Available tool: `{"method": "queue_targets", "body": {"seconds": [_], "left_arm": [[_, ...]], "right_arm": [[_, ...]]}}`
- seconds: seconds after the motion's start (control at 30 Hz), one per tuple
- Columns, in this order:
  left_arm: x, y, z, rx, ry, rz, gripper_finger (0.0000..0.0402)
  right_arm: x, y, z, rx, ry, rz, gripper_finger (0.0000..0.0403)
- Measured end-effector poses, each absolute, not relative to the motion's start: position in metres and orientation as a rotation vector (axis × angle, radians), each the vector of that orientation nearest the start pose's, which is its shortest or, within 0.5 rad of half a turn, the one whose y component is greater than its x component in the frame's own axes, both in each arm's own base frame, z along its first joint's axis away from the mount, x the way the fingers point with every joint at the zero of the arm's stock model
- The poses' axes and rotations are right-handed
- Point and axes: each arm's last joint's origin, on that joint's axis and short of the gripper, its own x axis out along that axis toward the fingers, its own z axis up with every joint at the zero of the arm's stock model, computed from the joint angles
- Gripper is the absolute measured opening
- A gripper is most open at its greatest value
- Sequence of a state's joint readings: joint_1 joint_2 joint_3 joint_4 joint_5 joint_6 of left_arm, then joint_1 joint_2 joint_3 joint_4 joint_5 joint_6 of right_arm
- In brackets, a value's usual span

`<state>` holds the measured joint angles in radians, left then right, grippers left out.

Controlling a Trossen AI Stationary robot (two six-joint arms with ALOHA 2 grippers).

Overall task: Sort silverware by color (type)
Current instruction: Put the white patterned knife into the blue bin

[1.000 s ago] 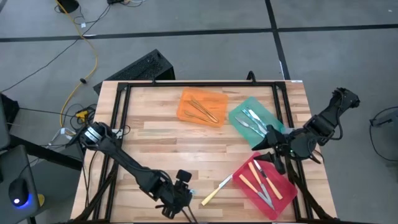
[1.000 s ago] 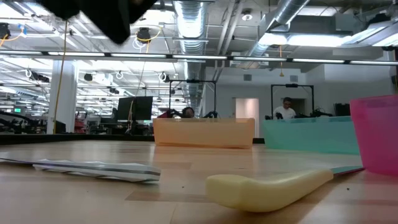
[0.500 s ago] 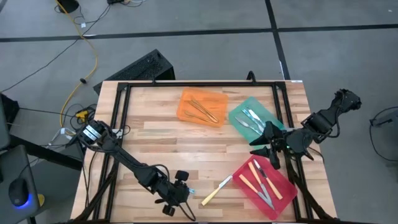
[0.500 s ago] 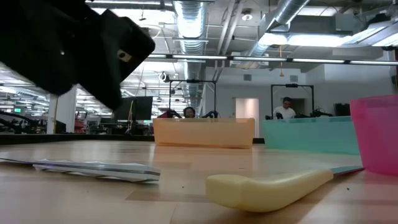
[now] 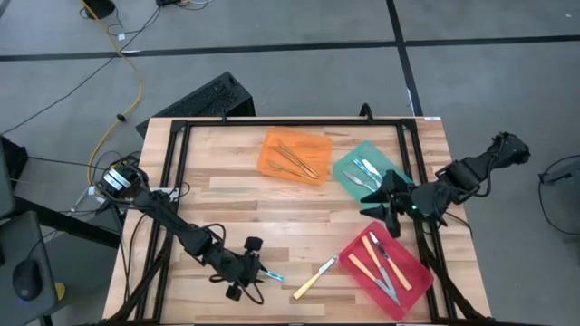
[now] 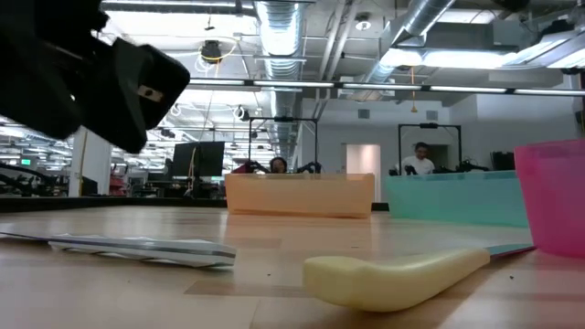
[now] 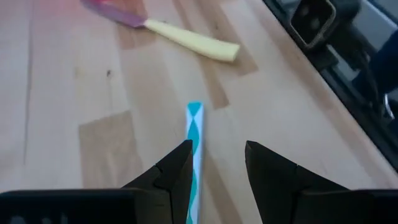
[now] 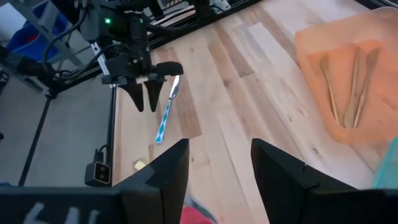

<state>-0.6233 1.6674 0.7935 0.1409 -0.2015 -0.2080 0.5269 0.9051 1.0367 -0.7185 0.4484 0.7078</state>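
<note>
Looking mostly sorted: gold ones in the orange tray (image 5: 294, 156), more in the green tray (image 5: 367, 172) and red tray (image 5: 385, 264). Left: blue-handled knife (image 7: 194, 155) between the spread, ungripping left gripper (image 7: 216, 163) fingers, yellow-handled knife (image 5: 314, 276) just beyond. Right gripper (image 8: 219, 163) open too, empty, by green.

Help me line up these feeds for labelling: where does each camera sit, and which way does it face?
High view: overhead, straight down; both arms, orange tray.
Low view: table height, level across; dark arm part top left, yellow-handled knife close.
Left wrist view: past the left gripper; blue-handled utensil beside one finger.
Right wrist view: past the right gripper, across the table.
Shared: right wrist also sees the blue-handled utensil and left gripper.
</note>
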Motion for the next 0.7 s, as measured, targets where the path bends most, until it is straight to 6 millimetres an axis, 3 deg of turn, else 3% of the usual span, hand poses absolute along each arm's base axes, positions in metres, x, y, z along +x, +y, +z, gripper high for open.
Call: {"method": "queue_targets", "body": {"seconds": [0.27, 0.5, 0.7], "left_arm": [[0.252, -0.174, 0.135, 0.169, 0.593, -0.376, 0.0131], [0.239, -0.148, 0.119, 0.099, 0.460, -0.393, 0.0147], [0.237, -0.142, 0.111, 0.137, 0.533, -0.420, 0.0170]], "right_arm": [[0.157, 0.067, 0.351, 0.430, 0.505, -0.154, 0.0193], [0.160, 0.060, 0.351, 0.479, 0.493, -0.208, 0.0193], [0.161, 0.057, 0.351, 0.491, 0.488, -0.226, 0.0193]]}}
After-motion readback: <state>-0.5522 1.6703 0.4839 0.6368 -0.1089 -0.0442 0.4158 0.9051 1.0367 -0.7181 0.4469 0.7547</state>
